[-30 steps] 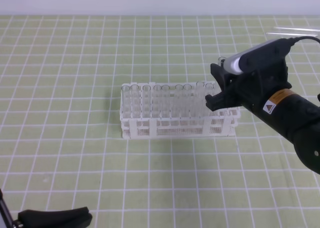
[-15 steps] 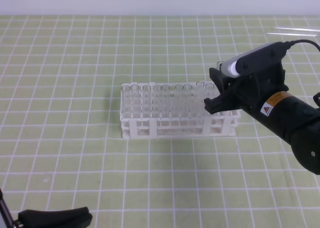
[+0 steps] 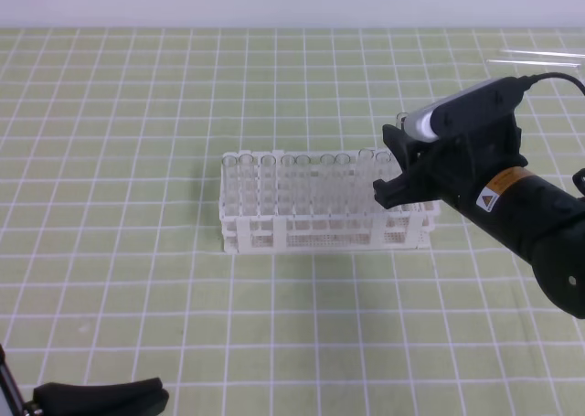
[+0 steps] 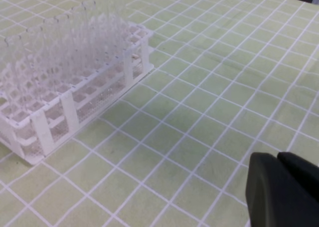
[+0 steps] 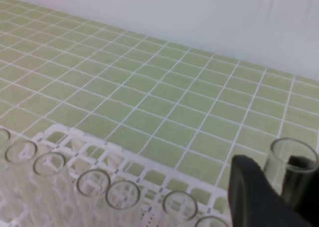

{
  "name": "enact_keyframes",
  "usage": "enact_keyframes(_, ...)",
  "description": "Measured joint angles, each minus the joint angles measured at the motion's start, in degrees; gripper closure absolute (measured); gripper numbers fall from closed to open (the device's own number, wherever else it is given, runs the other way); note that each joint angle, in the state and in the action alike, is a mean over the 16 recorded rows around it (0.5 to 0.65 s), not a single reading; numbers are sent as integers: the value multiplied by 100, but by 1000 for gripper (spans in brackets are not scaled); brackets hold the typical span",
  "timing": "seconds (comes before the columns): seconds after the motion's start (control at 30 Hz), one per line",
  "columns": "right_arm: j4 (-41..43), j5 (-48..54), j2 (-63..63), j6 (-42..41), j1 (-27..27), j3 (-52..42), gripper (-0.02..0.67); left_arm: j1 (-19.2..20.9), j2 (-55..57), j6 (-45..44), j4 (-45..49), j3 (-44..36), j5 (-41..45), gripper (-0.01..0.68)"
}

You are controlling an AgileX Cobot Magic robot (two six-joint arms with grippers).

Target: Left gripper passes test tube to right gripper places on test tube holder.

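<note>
The white test tube holder (image 3: 274,239) stands mid-table with several clear tubes upright in it; the left wrist view shows it at the left (image 4: 45,137). My right gripper (image 3: 393,176) hovers over the holder's right end, shut on the test tube (image 5: 293,169), which stands upright between its fingers (image 5: 251,197). The tube's open rim (image 3: 402,117) pokes out above the claw. The holder's top grid (image 5: 124,164) lies just below. My left gripper (image 3: 151,396) rests low at the front left, shut and holding nothing, also seen as closed black fingertips (image 4: 279,184).
Green checked cloth covers the table (image 3: 137,114). A few clear tubes (image 3: 539,59) lie flat at the far right rear. A white wall (image 5: 199,12) bounds the back edge.
The right gripper drifted slightly left and down with the tube over the holder's right end, then held still. The left gripper has not moved.
</note>
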State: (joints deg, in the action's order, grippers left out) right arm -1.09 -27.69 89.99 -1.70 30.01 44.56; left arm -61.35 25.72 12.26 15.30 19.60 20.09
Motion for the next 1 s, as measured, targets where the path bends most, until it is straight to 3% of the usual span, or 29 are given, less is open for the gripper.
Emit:
enact_keyframes(0.67,-6,124,0,5,0,0,544,1,8,0,4,-1,12,673)
enact_keyframes(1.0,-17,138,0,13,0,0,496,2,10,0,7,-2,7,673)
